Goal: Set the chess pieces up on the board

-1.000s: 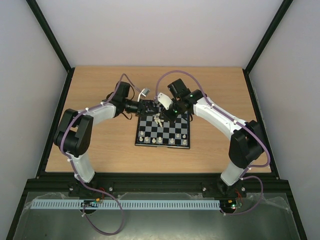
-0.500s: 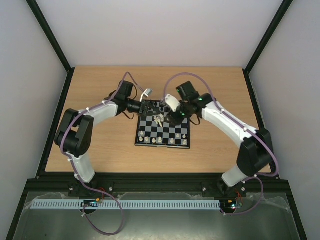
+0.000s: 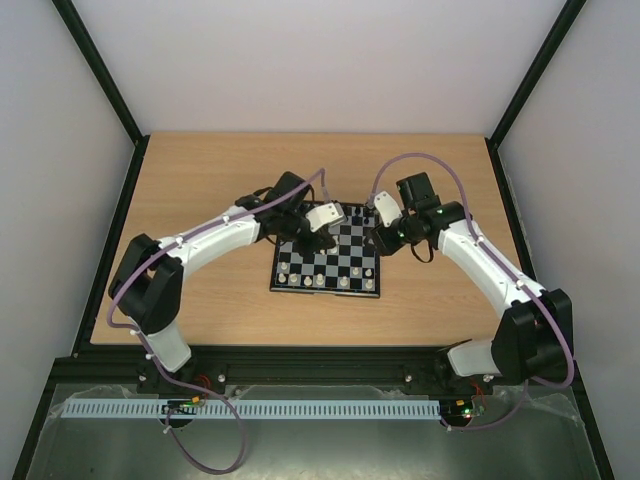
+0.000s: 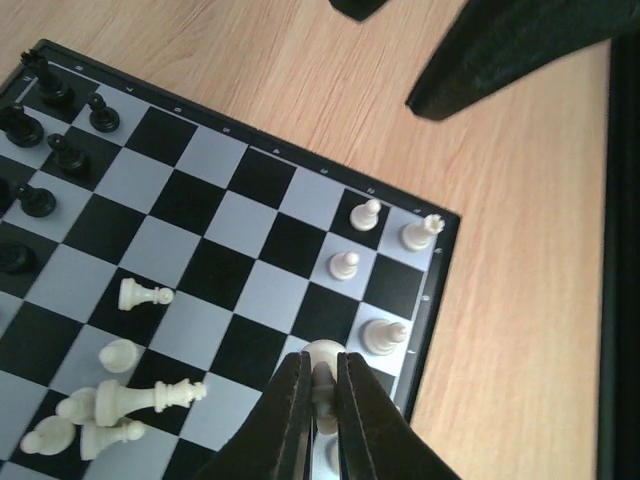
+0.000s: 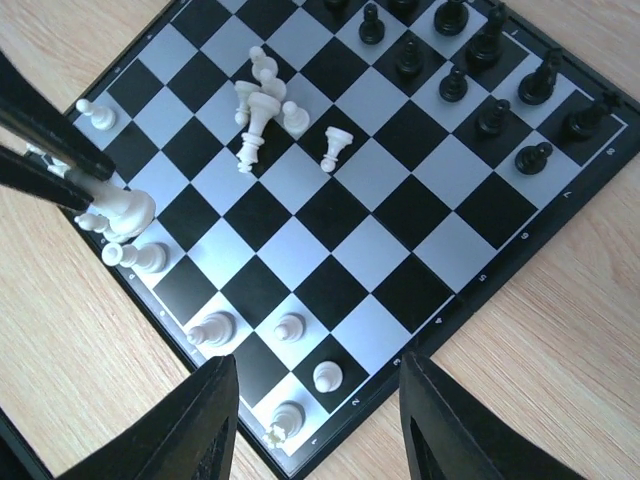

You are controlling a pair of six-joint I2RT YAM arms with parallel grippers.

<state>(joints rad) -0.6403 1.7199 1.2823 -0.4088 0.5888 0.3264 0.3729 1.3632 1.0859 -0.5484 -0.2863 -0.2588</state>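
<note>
The board [image 3: 352, 262] lies mid-table. My left gripper [image 3: 320, 240] hovers over it, shut on a cream-white piece [image 4: 323, 352] held above the squares by the board's edge, where a few white pieces [image 4: 381, 335] stand. In the right wrist view the same held piece [image 5: 126, 209] shows at the left, above the board [image 5: 400, 210]. Several white pieces lie in a heap [image 5: 262, 105], also seen in the left wrist view [image 4: 110, 405]. Black pieces [image 5: 480, 70] stand along the far rows. My right gripper [image 5: 318, 368] is open and empty, above the board's corner near a white pawn [image 5: 325, 376].
The wooden table [image 3: 200, 290] surrounds the board on all sides. Black frame rails run along the table's left and right edges. The right arm's dark fingers show at the top of the left wrist view [image 4: 500, 50].
My left arm has swung from beyond the board's far-left corner to above the board, holding a white piece. My right gripper has moved right, off the board's middle towards its right edge.
</note>
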